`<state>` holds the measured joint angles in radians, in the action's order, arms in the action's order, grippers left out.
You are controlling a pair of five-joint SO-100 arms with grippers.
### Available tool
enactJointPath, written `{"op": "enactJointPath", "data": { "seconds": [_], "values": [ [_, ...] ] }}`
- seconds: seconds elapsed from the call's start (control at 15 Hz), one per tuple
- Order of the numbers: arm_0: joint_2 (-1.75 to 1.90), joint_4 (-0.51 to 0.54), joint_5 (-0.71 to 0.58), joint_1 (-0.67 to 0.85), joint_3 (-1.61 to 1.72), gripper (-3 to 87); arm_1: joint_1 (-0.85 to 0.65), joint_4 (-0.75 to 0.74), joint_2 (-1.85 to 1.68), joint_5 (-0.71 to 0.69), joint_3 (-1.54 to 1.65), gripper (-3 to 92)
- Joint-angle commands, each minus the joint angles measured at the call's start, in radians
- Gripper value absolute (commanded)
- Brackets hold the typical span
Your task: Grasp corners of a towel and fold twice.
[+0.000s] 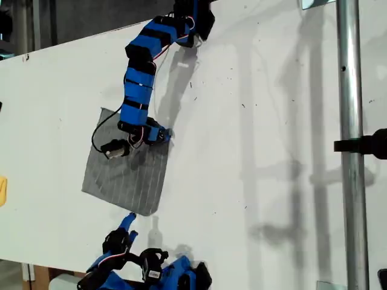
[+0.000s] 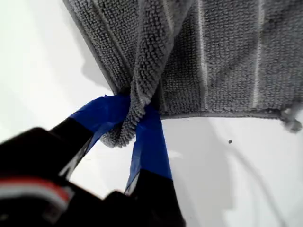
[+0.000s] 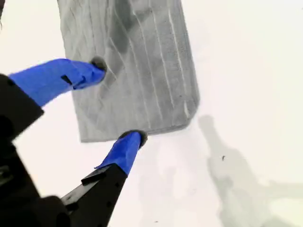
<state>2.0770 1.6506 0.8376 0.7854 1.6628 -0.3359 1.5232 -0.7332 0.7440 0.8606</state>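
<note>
The grey striped towel [image 1: 130, 175] lies on the white table, towards the exterior view's left. My first gripper [image 1: 162, 134] reaches down from the far side. It is shut on the towel's corner [image 2: 124, 135], and the cloth [image 2: 227, 56] bunches up between its blue fingers [image 2: 149, 142]. My second gripper [image 1: 128, 221] sits near the table's front edge, just short of the towel's near corner [image 1: 148, 211]. It is open, its fingertips [image 3: 137, 138] spread over the towel's [image 3: 142, 71] near edge with nothing between them.
A small yellow object [image 1: 2, 190] shows at the exterior view's left edge. A metal pole [image 1: 352, 145] with a black clamp [image 1: 366, 144] stands upright at that view's right. The table's front edge [image 1: 60, 261] runs close under the second arm.
</note>
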Motion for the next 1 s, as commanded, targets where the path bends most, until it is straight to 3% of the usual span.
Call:
{"op": "enactJointPath", "data": {
  "seconds": [0.0, 0.2, 0.93],
  "values": [
    [-0.028, 0.000, -0.077, 0.031, -0.077, 33.0, 0.029, 0.031, -0.034, 0.012, 0.012, -0.2],
    [-0.086, -0.035, -0.094, 0.040, -0.071, 32.2, 0.029, 0.031, -0.046, 0.012, 0.018, -0.2],
    [-0.499, -0.341, -0.212, 0.110, 0.049, 32.0, 0.031, 0.023, -0.061, 0.014, 0.025, -0.2]
  ]
}}
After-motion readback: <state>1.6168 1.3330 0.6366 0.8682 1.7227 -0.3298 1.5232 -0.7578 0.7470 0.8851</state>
